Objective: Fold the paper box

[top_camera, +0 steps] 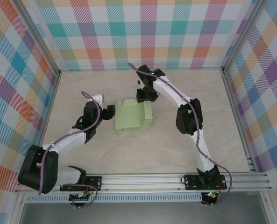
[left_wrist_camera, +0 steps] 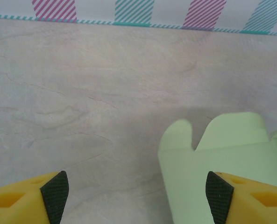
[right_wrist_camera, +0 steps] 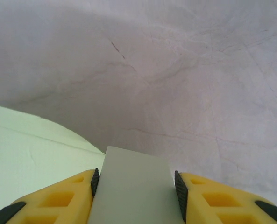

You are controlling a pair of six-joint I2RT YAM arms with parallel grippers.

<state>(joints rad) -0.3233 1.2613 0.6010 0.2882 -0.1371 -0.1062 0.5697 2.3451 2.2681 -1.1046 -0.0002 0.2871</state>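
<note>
Top view: the box is lying mid-frame on the table, only partly formed; a side panel seems to be standing along its right edge and flaps are sticking out at its upper edge, so tucking and closing are, by my reading, not yet done; the left gripper is reaching in well above the table from the left, arm bent, just beside the box's left edge; the right gripper is hanging over the upper edge, its arm arching in from the lower right.

Left wrist view: the jaws are standing wide apart, gripping nothing; the finger at lower right is sitting over the box, the other over bare table; two rounded flaps are pointing up-frame.

Right wrist view: the pads are pinching a pale flap of the box at bottom centre; the rest of the sheet is spreading across the lower left.
</note>
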